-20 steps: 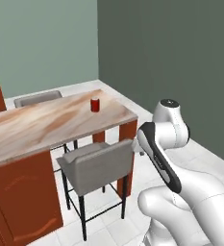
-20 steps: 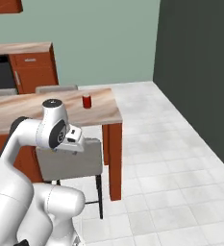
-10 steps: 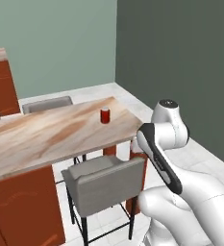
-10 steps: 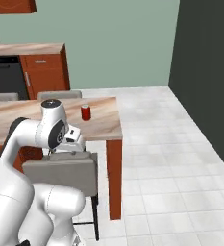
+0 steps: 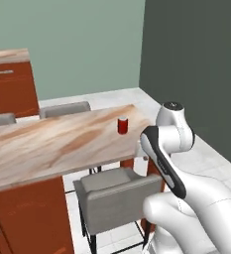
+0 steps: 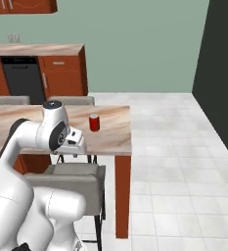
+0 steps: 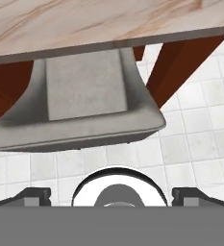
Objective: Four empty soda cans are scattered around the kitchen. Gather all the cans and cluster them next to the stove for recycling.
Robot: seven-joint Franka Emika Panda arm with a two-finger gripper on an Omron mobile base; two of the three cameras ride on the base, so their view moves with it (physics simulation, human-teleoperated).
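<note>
One red can stands alone on the island bench

One soda can [image 5: 122,125] – red with a silver top – stands upright on the marbled bench [image 5: 47,146], near the far right end of the top and well in from its edges. Nothing touches it and nothing lies beside it on the wood-toned slab.

A grey padded stool [image 5: 118,196] is tucked against the near side of the bench, its seat partly under the overhang; from the hand view the square seat cushion [image 7: 87,84] sits just below the bench edge, with a reddish-brown leg [image 7: 180,57] of the bench running down to the pale tiled floor [image 6: 174,162] beside it. Two more grey stool backs [image 5: 65,109] show along the far side.

The white arm is folded up near the bench end, its hand pointing down over the stool, apart from the can. The fingers [image 7: 111,194] stand spread wide – the two dark tips sit at opposite sides of the hand view with bare floor between them, gripping nothing.

Against the green wall behind, reddish cabinets [image 6: 61,73] with a beige top flank a dark dishwasher front [image 6: 21,78]; whether anything is stored inside cannot be told, since every door is closed.
</note>
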